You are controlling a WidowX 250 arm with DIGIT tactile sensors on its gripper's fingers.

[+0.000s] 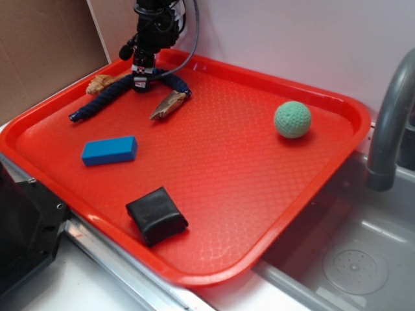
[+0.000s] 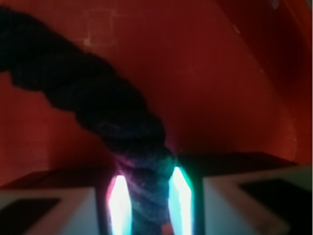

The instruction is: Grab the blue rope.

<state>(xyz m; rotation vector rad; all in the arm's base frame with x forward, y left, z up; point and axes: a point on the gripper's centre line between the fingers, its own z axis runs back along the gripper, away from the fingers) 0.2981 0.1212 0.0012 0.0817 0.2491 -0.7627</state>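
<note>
The blue rope (image 1: 107, 100) is a dark navy twisted rope lying at the far left of the red tray (image 1: 233, 162), bent under my gripper, with one glossy blue end at the left and the other at the right. My gripper (image 1: 142, 81) stands straight down over the rope's middle. In the wrist view the rope (image 2: 98, 98) runs from the upper left down between my gripper's (image 2: 149, 203) two glowing pads, which press on it from both sides. The gripper is shut on the rope.
A bright blue block (image 1: 109, 150) lies left of centre, a black pouch (image 1: 156, 215) near the front edge, a green knitted ball (image 1: 292, 119) at the right. Two tan pieces (image 1: 170, 103) lie beside the rope. A grey faucet (image 1: 389, 123) and sink stand at the right.
</note>
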